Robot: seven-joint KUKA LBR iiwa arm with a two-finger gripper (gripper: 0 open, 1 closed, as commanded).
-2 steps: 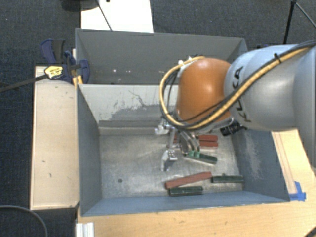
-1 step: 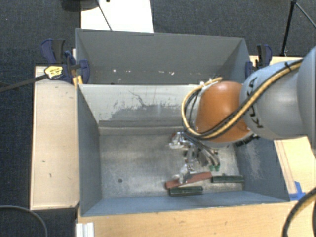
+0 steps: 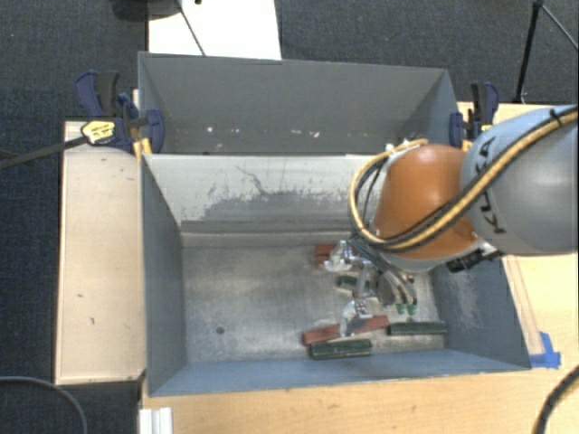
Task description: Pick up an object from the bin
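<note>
My gripper [image 3: 362,287] hangs low over the bin floor, right of centre, under the arm's orange cover. Just below it a reddish-brown flat bar [image 3: 322,335] lies on the floor, its middle under the gripper's lower tip. A dark green bar [image 3: 340,351] lies along the front wall right beside that one. A second dark green bar [image 3: 417,328] rests to the right of the gripper. A small red piece [image 3: 324,257] shows at the gripper's upper left, partly hidden by it.
The arm and its orange cover with cables hang over the bin's right side, hiding the floor beneath. The front wall rises close in front of the two bars. The bin's left half shows bare scuffed floor.
</note>
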